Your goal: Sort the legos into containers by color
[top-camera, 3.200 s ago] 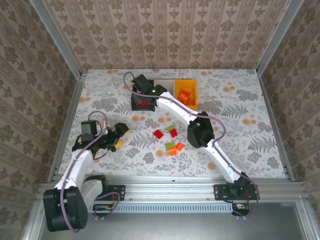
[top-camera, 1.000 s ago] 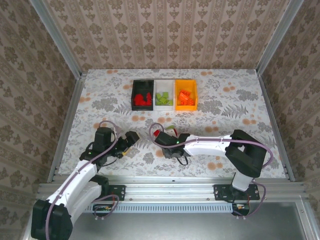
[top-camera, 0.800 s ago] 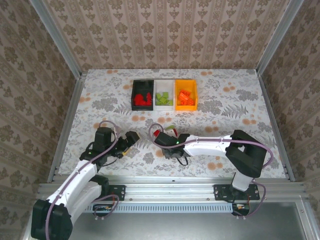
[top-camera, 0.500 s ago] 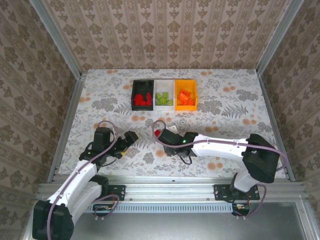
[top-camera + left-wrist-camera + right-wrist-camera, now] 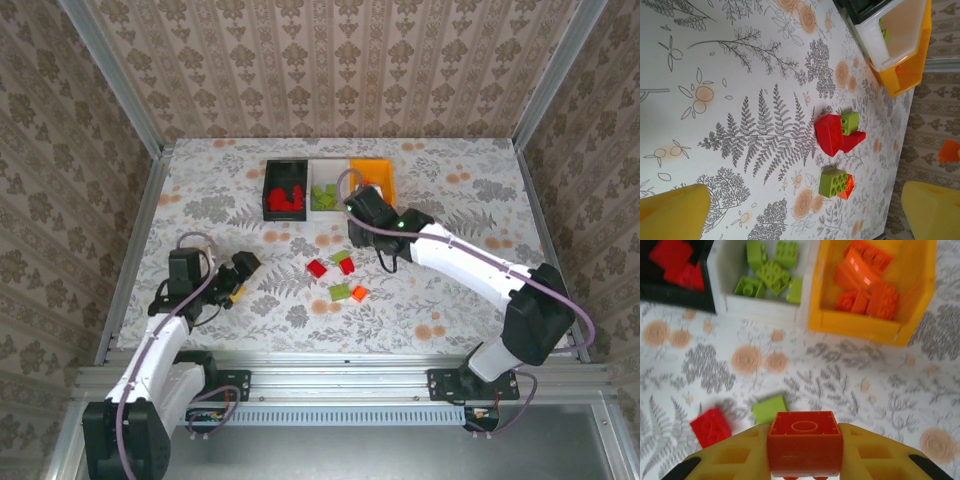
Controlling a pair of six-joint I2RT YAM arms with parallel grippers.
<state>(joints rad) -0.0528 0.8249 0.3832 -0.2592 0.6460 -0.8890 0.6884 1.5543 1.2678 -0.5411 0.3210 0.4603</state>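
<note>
A: On the fern-printed surface [image 5: 200, 180], what is carried, and by which arm?

B: A small plastic brick [image 5: 805, 435], seemingly orange though shaded, is clamped in the right tool [image 5: 805, 452]. The orange-yellow open plastic bin [image 5: 860, 322] lies just ahead, slightly right. The left tool [image 5: 243, 268] is spread wide, well apart.

My bench [image 5: 480, 250] is cream, printed with grey ferns and pale orange blossoms. My right end effector [image 5: 805, 462] has yellow fingers [image 5: 735, 460], and the brick [image 5: 805, 440] in it is orange-red. My left end effector [image 5: 243, 278] is yellow-tipped too. Near the far edge, the black bin [image 5: 685, 297] shows red bricks [image 5: 672, 255], the white bin [image 5: 760, 307] lime green bricks [image 5: 772, 275], and the orange-yellow bin [image 5: 860, 325] orange bricks [image 5: 867, 285]. Mid-bench lie two loose red bricks [image 5: 829, 134], two loose lime bricks [image 5: 832, 181] and a loose orange brick [image 5: 846, 186].
</note>
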